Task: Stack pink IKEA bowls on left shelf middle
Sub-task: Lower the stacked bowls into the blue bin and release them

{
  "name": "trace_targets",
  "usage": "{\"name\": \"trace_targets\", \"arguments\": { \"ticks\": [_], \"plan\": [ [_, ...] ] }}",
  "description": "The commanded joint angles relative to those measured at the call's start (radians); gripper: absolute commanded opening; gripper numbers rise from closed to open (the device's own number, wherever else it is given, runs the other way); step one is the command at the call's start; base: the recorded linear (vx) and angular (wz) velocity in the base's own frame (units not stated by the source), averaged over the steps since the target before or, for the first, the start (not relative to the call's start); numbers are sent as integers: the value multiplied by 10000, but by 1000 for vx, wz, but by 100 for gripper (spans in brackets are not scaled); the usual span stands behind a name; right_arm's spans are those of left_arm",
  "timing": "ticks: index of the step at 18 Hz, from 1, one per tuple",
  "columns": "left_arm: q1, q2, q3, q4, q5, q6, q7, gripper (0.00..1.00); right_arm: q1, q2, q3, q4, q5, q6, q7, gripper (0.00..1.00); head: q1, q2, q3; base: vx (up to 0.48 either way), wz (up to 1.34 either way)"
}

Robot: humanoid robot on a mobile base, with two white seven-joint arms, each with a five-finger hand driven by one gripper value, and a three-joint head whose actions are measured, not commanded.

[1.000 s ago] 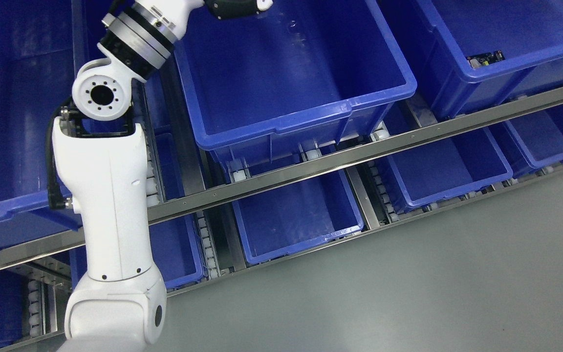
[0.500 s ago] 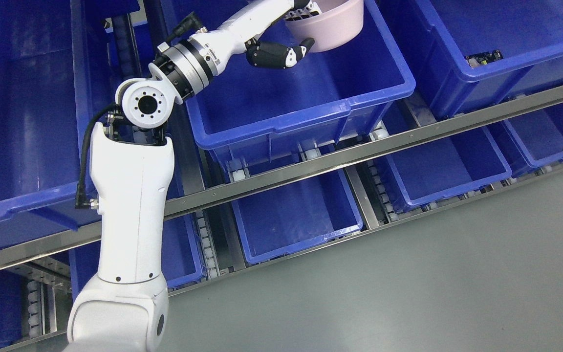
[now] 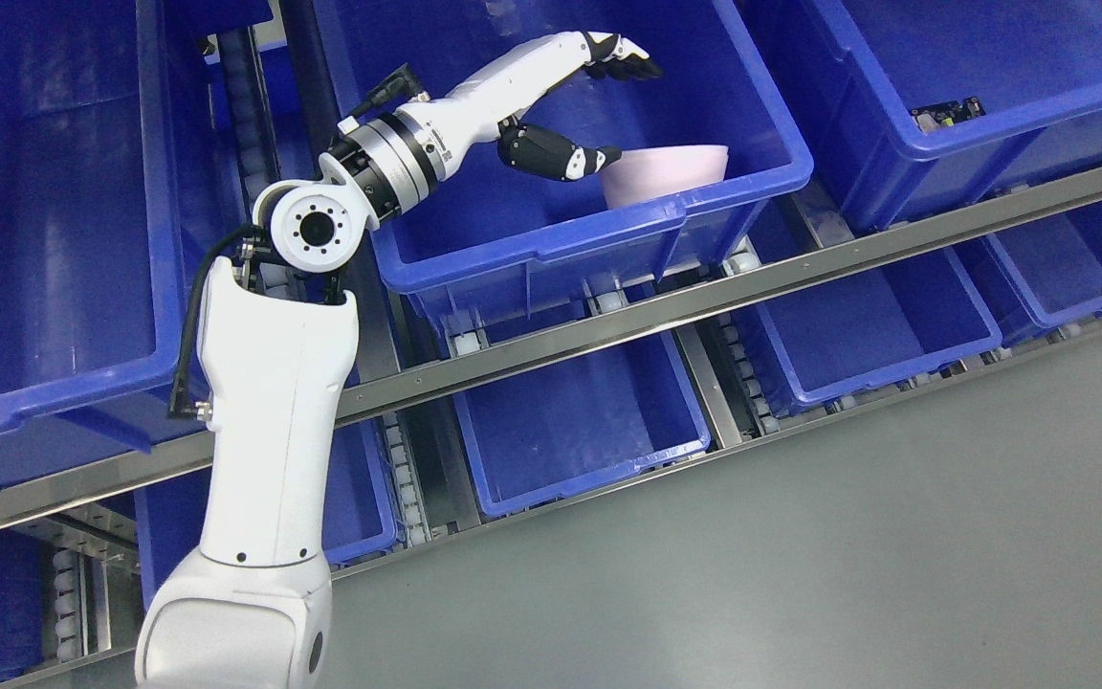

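I see a shelf of steel rails and rollers, running tilted across my view above a grey floor. Blue bins sit directly on its two visible tiers, side by side. A pink bowl lies in the upper middle bin.

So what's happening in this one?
The robot's left arm reaches into a blue bin on the shelf. A pink bowl sits in the bin's near right corner, against the front wall. The left robot hand is open, fingers spread above the bowl and thumb by its rim, so it does not seem to grip the bowl. Only one bowl shows, so no stack yet. The right arm is not in view.
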Motion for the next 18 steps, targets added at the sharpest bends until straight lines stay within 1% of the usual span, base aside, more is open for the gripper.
{"name": "trace_targets", "arguments": {
  "ticks": [1, 2, 3, 4, 5, 6, 7, 9, 12, 15, 18],
  "plan": [
    [248, 174, 479, 207, 929, -446, 1536, 87, -3, -174, 0, 0, 0, -7, 4, 100, 0, 0, 0, 0, 0],
    [263, 174, 664, 207, 1740, -463, 2531, 88, -3, -174, 0, 0, 0, -7, 4, 100, 0, 0, 0, 0, 0],
    [263, 174, 757, 223, 2781, -463, 3832, 90, -3, -174, 0, 0, 0, -7, 4, 100, 0, 0, 0, 0, 0],
    [263, 174, 743, 253, 4280, -448, 5667, 92, -3, -174, 0, 0, 0, -7, 4, 100, 0, 0, 0, 0, 0],
    [278, 174, 682, 238, 5236, -418, 6885, 92, -3, -174, 0, 0, 0, -7, 4, 100, 0, 0, 0, 0, 0],
    [354, 174, 651, 192, 5671, -326, 8097, 93, -3, -174, 0, 0, 0, -7, 4, 100, 0, 0, 0, 0, 0],
    [522, 174, 681, -21, 5675, -82, 8641, 95, -3, -174, 0, 0, 0, -7, 4, 100, 0, 0, 0, 0, 0],
    [814, 174, 682, -648, 5690, 424, 8647, 99, -3, -174, 0, 0, 0, -7, 4, 100, 0, 0, 0, 0, 0],
    [1197, 174, 727, -1676, 5691, 1345, 8631, 99, -3, -174, 0, 0, 0, -7, 4, 100, 0, 0, 0, 0, 0],
    [1489, 174, 590, -2154, 5691, 1607, 8616, 100, -3, -174, 0, 0, 0, -7, 4, 100, 0, 0, 0, 0, 0],
    [1536, 174, 437, -2201, 5691, 1760, 8585, 100, -3, -174, 0, 0, 0, -7, 4, 100, 0, 0, 0, -18, -37]
  ]
}}
